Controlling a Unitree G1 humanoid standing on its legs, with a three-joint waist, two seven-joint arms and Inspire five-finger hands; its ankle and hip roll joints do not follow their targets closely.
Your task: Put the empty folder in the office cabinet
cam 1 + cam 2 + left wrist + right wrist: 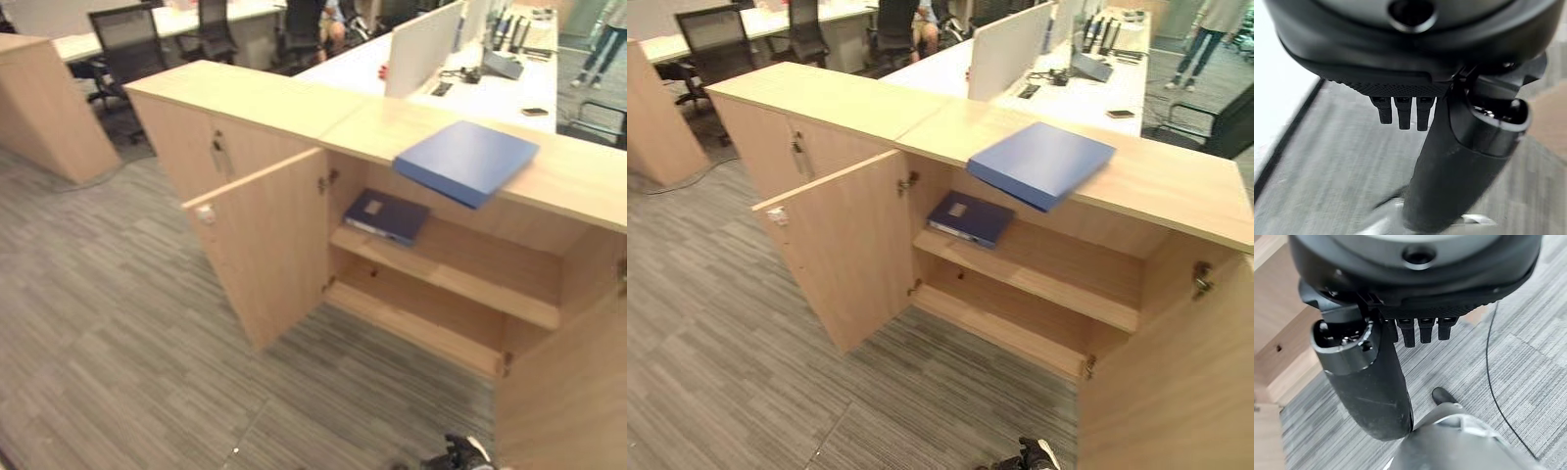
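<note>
In the left eye view, a blue folder (pixel 466 160) lies flat on top of the wooden office cabinet (pixel 294 108), its near corner jutting over the front edge. Both doors stand open: the left door (pixel 263 250) swings toward the camera, the right door (pixel 568 392) is at the near right. On the upper shelf (pixel 451 279) a darker blue binder (pixel 386 215) lies at the left end; the lower shelf looks bare.

The right eye view shows the same layout, with desks and office chairs (pixel 715 44) beyond.

In the left wrist view, the left hand (pixel 1449 161) hangs over grey carpet (pixel 1327 171), fingers straight, holding nothing.

In the right wrist view, the right hand (pixel 1371 391) hangs likewise, fingers loose and empty, the cabinet's wood nearby.

I judge the pick-up is not yet begun; the next move calls for reaching to the folder's overhanging corner.
</note>
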